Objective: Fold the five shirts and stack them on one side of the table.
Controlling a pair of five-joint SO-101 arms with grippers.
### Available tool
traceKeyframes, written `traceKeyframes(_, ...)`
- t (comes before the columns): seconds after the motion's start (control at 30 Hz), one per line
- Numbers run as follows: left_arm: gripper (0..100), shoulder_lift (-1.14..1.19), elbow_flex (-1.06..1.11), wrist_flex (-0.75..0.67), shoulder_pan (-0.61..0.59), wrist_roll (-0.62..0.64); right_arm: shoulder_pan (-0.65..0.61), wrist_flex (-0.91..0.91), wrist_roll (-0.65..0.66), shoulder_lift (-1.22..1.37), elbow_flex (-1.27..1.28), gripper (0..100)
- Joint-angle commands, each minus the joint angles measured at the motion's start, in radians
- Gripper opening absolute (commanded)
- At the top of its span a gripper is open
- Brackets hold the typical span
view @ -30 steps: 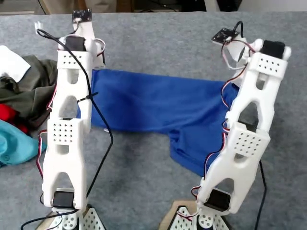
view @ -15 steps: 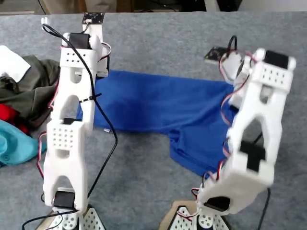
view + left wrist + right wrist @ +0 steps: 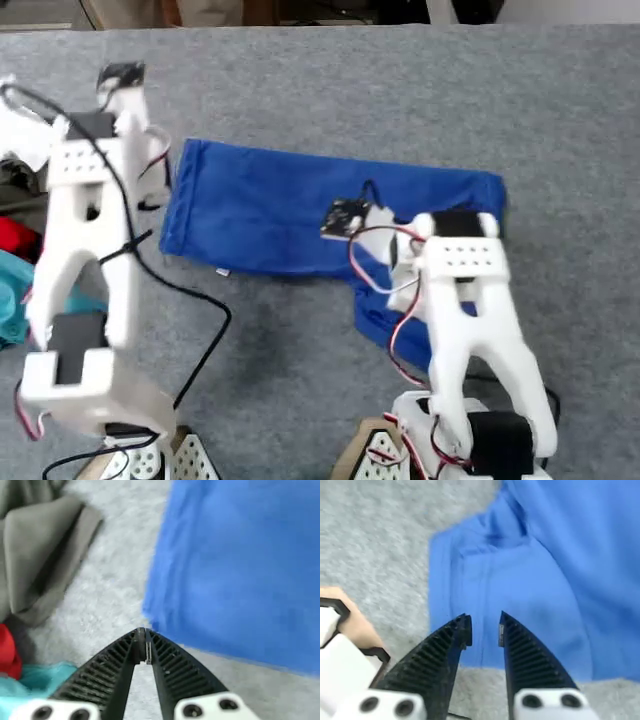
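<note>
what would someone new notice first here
A blue shirt lies folded in half mid-table. The right arm hangs over its sleeve, jaws apart; the left arm, jaws shut, is at its other end, beside a heap of grey, red and teal clothes.

a half-folded shirt (image 3: 290,215) lies mid-table (image 3: 400,90), a pile of shirts (image 3: 12,240) at the table's left edge. the left hand (image 3: 144,645) hangs between them, the right hand (image 3: 484,627) above the shirt's near flap.
</note>
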Motion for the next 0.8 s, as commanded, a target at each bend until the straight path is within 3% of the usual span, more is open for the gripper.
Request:
traceKeyframes(0.0,2,-0.111,0.338,-0.265,-0.061,-0.018,-0.062,-0.014,-0.018,-0.038,0.005,11.8)
traceKeyframes(0.27,2,-0.134,0.677,-0.649,-0.103,-0.014,-0.090,-0.143,-0.069,0.173,-0.002,11.9)
traceKeyframes(0.4,2,-0.130,0.663,-0.667,-0.103,-0.014,-0.093,-0.186,-0.094,0.306,-0.027,11.9)
traceKeyframes(0.67,2,-0.128,0.661,-0.669,-0.103,-0.015,-0.093,-0.210,-0.103,0.328,-0.012,11.1)
traceKeyframes(0.77,2,-0.128,0.661,-0.669,-0.103,-0.015,-0.093,-0.247,-0.109,0.329,0.002,2.4)
